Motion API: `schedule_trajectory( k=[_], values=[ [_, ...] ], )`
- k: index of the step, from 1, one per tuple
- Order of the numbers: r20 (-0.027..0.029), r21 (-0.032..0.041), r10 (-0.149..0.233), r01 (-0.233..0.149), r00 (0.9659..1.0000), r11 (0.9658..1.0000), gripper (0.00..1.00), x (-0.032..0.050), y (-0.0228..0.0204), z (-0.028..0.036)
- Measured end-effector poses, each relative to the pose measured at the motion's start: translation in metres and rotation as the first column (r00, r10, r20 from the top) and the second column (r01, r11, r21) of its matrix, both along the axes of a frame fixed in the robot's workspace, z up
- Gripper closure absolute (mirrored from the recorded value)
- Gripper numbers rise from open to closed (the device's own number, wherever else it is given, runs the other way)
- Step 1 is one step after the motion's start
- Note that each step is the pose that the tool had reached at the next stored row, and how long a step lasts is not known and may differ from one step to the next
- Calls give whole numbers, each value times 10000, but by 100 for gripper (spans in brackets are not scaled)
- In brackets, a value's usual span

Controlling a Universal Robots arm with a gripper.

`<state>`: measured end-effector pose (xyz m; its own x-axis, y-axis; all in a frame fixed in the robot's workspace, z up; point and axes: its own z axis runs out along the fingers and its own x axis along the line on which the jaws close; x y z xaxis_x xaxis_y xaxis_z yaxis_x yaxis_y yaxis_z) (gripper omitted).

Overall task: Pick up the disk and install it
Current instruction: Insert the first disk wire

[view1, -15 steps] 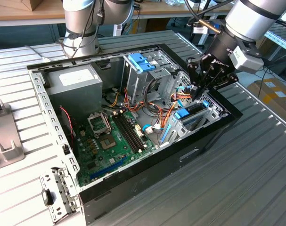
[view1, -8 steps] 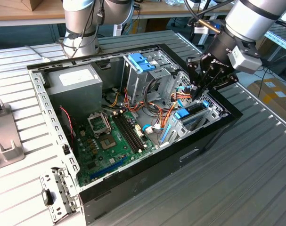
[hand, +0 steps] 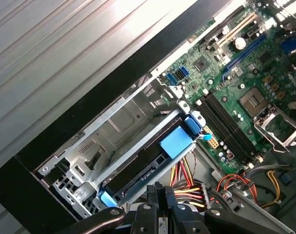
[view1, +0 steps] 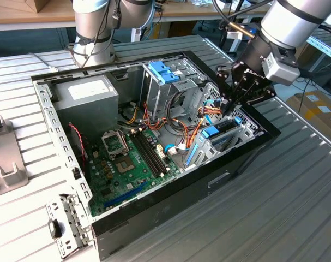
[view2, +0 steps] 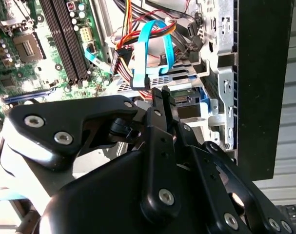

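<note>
While open computer case lies on ribbed surface, we judge install near finished. Disk with blue side pieces sits in metal bay at case's front corner, seemingly seated. Pincer hovers just above it, fingers closed on a black cable plug.

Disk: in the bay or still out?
In. The disk sits inside the metal bay at the case edge; the tool is just above it.
</note>
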<state>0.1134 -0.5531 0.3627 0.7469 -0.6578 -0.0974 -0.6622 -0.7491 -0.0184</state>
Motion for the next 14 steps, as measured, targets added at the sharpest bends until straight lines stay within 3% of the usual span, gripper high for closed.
schedule_trajectory(
  k=[4, 10, 14],
  values=[
    [0, 0, -541, 541, 9985, 9985, 83, 0, -5, -6],
    [0, 0, -1148, 1148, 9934, 9934, 83, 0, -9, -16],
    [0, -1, -1625, 1625, 9867, 9867, 83, 0, -12, -26]
  ],
)
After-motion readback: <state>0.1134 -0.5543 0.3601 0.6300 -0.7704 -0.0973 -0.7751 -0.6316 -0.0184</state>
